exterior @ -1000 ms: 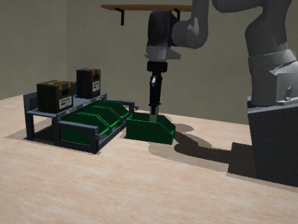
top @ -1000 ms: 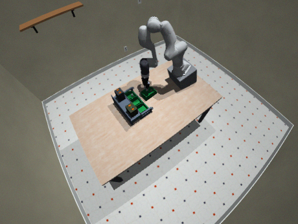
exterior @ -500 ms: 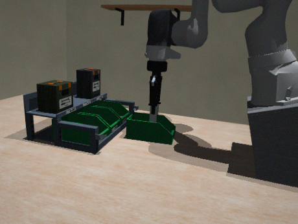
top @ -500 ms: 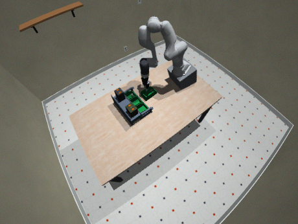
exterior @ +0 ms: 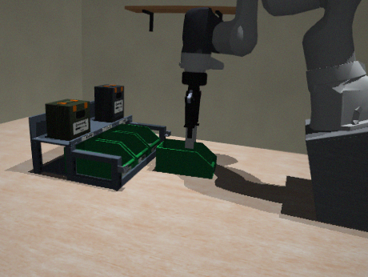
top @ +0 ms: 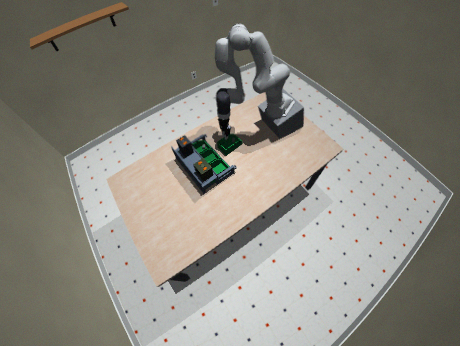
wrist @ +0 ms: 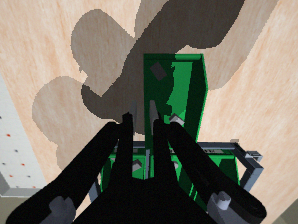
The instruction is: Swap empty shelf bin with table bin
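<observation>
Top view shows the wooden table [top: 240, 200] [exterior: 160, 232] [wrist: 45, 50], with a light, streaky grain, and on it the blue-grey shelf [top: 204, 189] [exterior: 71, 164] [wrist: 251, 175]. All three visible bin places are filled with green bins, so I judge that the empty bin is not yet taken out and neither transfer is finished. The loaded bin [top: 229, 145] [exterior: 176, 160] [wrist: 186, 85] is on the table, near the shelf's front

Exterior view shows this loaded bin upright, with straight upper edges at the rear and sides sloping down to a low front, which faces the robot base. Its plastic looks smooth. The slim gripper [top: 227, 136] [exterior: 191, 145] [wrist: 143, 107] points down at its side wall. On the shelf's upper board stand two box-shaped cases, one olive [top: 203, 170] [exterior: 68, 120] and one dark [top: 184, 145] [exterior: 109, 104], both with orange corner pieces

Wrist view shows a flat grey part [wrist: 158, 71] and a paler, block-like part [wrist: 176, 119] inside the loaded bin. The jaws stand slightly apart, one on each side of the wall, and seem not to squeeze it. What remains is to stand the empty bin on the table, put the loaded one level in its place, and let go
</observation>
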`<control>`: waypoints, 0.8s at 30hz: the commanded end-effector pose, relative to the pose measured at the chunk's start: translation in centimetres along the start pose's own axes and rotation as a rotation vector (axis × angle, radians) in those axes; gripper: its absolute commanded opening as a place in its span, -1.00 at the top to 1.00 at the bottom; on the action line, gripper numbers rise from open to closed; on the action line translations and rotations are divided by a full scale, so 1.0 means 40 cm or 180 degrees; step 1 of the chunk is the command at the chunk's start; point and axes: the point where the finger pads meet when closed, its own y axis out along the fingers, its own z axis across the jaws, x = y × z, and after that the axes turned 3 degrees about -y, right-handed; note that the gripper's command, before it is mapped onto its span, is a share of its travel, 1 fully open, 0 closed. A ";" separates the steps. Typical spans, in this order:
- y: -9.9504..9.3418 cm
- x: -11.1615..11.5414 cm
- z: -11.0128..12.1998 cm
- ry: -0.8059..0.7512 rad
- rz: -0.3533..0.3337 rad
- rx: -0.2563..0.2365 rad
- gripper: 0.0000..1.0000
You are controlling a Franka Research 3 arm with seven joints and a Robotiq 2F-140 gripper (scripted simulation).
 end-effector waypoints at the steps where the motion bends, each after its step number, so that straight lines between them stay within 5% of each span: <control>1: -0.014 0.004 0.006 -0.0071 -0.0009 0.0034 0.69; 24: -0.092 0.003 0.005 -0.0071 -0.0009 0.0034 0.69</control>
